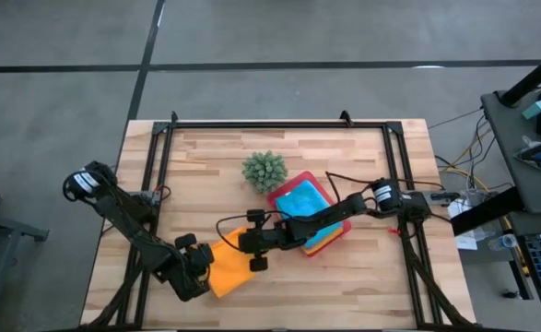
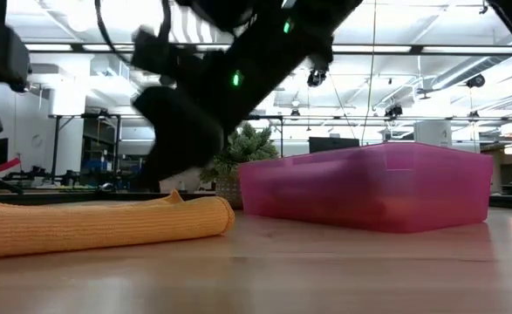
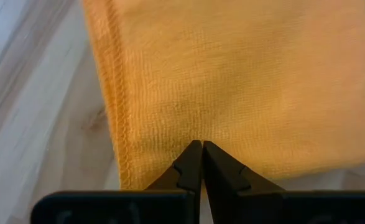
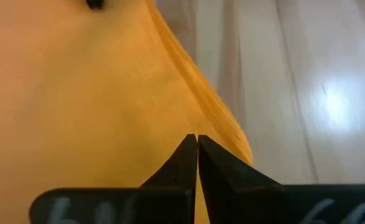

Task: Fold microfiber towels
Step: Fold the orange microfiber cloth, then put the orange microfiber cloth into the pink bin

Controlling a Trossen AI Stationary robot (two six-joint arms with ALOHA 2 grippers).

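Orange fuzzy microfiber towel [image 1: 230, 267] lies flat on the pale wooden plank surface [image 1: 344, 277], in the lower middle of the high view, and we judge it to be the one being folded. Our left pincer [image 1: 199, 271] sits at the towel's left edge and our right pincer [image 1: 249, 247] at its upper right corner. Both wrist views show the dark fingers pressed tip to tip, clenched. The left pair meets just over the stitched hem with the cloth spread flat beyond it, so we cannot tell whether any fabric is pinched. The right pair closes over the towel near a raised, rolled edge, and again no fabric visibly passes between the tips. We read this placement as two points on opposite sides of the cloth, suited to pressing a crease or steadying it, though that is our judgement.

Right of centre in the high view stands the rigid pink rectangular tray [image 1: 280, 195], holding a light blue towel [image 1: 301, 201] on top, with yellow and orange edges peeking out at its lower right. It likely serves as the stack point. A small spiky green plant [image 1: 264, 170] stands just beside the tray's upper left corner.

No brand, label or legible writing shows anywhere.
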